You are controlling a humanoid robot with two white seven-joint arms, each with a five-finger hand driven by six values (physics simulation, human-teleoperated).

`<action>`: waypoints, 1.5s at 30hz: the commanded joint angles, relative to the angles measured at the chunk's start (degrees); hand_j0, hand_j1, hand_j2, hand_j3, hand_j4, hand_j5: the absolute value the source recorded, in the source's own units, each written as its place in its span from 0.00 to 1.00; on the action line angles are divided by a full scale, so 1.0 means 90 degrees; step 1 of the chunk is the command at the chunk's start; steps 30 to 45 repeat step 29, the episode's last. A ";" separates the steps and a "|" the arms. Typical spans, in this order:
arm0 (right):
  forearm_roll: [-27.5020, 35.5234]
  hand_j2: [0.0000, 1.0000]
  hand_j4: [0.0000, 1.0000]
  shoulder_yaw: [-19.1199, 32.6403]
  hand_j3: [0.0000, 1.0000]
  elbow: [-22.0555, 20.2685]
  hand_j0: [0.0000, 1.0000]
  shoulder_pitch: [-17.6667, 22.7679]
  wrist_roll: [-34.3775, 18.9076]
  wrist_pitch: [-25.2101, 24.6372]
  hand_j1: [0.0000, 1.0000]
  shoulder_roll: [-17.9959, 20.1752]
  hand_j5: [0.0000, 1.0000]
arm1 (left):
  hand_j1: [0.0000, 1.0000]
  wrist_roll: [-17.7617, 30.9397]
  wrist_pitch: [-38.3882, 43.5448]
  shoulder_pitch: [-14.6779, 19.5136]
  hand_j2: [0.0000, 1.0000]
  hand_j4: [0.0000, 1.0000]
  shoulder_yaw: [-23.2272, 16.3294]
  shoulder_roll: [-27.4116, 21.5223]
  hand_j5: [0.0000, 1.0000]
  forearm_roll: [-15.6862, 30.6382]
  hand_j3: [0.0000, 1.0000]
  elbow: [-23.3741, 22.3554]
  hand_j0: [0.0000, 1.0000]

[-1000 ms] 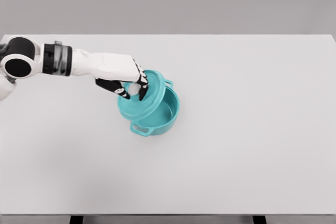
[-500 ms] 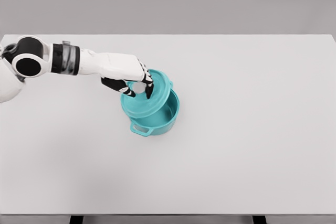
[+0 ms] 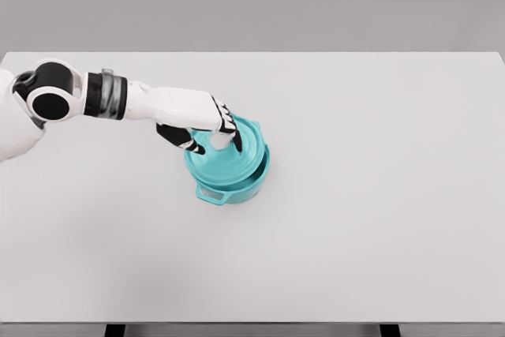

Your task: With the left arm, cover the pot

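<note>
A teal pot (image 3: 237,187) with two side handles stands on the white table (image 3: 379,195) left of the middle. A matching teal lid (image 3: 225,162) lies over its mouth, nearly level, covering almost all of the opening. My left hand (image 3: 215,141) reaches in from the left above the lid, its fingers curled around the lid's white knob. The right arm does not show.
Only the white table top surrounds the pot, with its far edge at the top and its front edge near the bottom of the view. My left shoulder (image 3: 47,100) sits at the far left.
The left hand has carried the lid to the right and lowered it from a tilted pose on the pot's left rim until it sits nearly flat over the opening.
</note>
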State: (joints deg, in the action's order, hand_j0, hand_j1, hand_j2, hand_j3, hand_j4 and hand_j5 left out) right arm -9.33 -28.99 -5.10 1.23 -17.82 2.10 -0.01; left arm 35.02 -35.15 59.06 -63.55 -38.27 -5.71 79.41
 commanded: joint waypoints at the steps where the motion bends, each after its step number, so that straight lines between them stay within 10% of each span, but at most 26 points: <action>1: 0.0002 1.00 1.00 -0.0002 1.00 0.0000 1.00 0.0000 -0.0002 0.0001 1.00 0.0001 1.00 | 0.75 -0.0002 0.0017 0.0000 0.75 0.75 -0.0019 -0.0006 0.75 0.0039 0.75 0.0005 0.75; 21: 0.0002 1.00 1.00 -0.0002 1.00 0.0000 1.00 0.0000 -0.0002 0.0001 1.00 0.0001 1.00 | 1.00 -0.0002 0.0017 0.0283 1.00 1.00 0.0234 -0.0435 1.00 0.0332 1.00 0.0308 1.00; 27: 0.0002 1.00 1.00 -0.0002 1.00 0.0000 1.00 0.0000 -0.0002 0.0001 1.00 0.0001 1.00 | 1.00 -0.0002 0.0017 0.0137 1.00 1.00 0.0528 -0.0660 1.00 0.0332 1.00 -0.2084 1.00; 45: 0.0002 1.00 1.00 -0.0002 1.00 0.0000 1.00 0.0000 -0.0002 0.0001 1.00 0.0001 1.00 | 1.00 -0.0002 0.0017 0.0137 1.00 1.00 0.0538 -0.0660 1.00 0.0313 1.00 -0.2114 1.00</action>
